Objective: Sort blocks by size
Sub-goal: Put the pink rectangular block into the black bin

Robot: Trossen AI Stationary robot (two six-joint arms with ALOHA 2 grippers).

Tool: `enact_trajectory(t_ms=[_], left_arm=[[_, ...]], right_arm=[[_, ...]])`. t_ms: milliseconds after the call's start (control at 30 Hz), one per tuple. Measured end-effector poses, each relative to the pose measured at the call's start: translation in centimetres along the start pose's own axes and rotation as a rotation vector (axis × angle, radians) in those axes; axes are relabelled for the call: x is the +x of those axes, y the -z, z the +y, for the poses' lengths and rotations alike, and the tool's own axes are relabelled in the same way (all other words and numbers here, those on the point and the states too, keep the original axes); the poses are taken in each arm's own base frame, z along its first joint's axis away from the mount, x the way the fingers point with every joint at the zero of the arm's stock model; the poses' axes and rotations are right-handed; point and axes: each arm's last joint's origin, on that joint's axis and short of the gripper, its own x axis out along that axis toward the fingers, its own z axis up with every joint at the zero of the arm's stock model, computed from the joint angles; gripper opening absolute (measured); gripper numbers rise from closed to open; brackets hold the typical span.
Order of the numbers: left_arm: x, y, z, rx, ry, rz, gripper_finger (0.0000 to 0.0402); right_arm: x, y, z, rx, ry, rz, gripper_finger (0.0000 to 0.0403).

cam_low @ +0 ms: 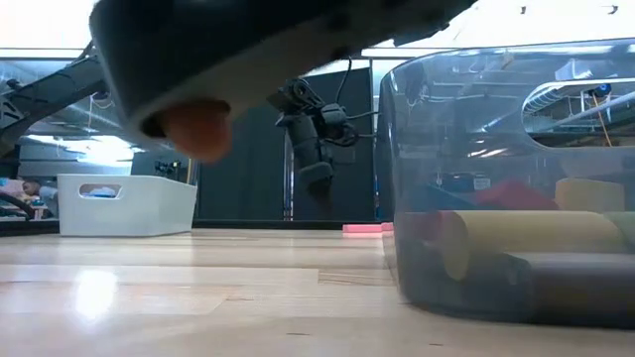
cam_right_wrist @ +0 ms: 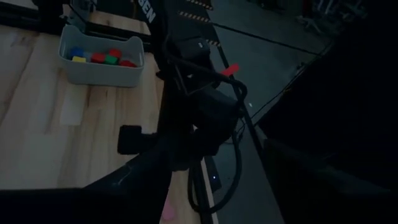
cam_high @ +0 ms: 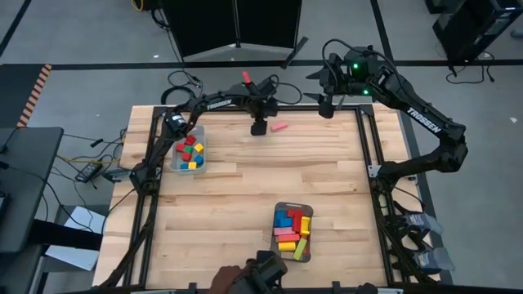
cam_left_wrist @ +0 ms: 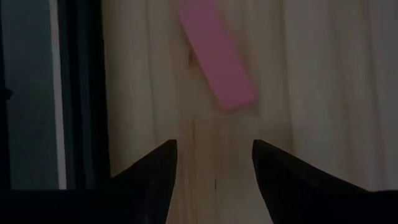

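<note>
Pale, smooth wooden table (cam_high: 245,180); matt pink painted block (cam_left_wrist: 216,53); translucent plastic tray (cam_low: 476,178).

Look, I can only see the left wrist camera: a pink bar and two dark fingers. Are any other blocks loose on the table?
Observer: No. From above, the pink bar is the only loose block on the table.
Operator: Where do long ones go?
Observer: A grey tray low in the middle of the overhead picture holds the longer bars. A second tray on the table's left side holds the tiny cubes.
Operator: What's the other arm doing?
Observer: The right pincer hangs at the table's back edge, apart from the bar.
</note>
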Motion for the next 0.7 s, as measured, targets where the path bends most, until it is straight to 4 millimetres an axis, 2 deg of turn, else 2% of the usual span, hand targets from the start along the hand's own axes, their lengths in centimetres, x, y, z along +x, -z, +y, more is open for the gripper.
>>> enact_trajectory(t_ms=[300,433,533,700], left_arm=[[1.6,-1.0,-1.4,-0.016,-0.020,0.017,0.0252],[-0.8,-2.1,-0.7,-0.014,-0.057,-0.033,0.0250],[-3.0,-2.8,0.7,-0.056,-0.082,-0.099,0.0224],[-2.8,-1.3,1.9,-0.123,-0.067,-0.066,0.0132]], right_arm=[[0.0,-0.1,0.0,0.016,0.004,-0.012,0.0257],[0.1,-0.2,0.2,0.015,-0.005,-0.010,0.0257],[0.1,-0.2,0.3,0.018,-0.009,-0.011,0.0257],[0.2,0.1,0.4,0.076,-0.033,0.019,0.0257]])
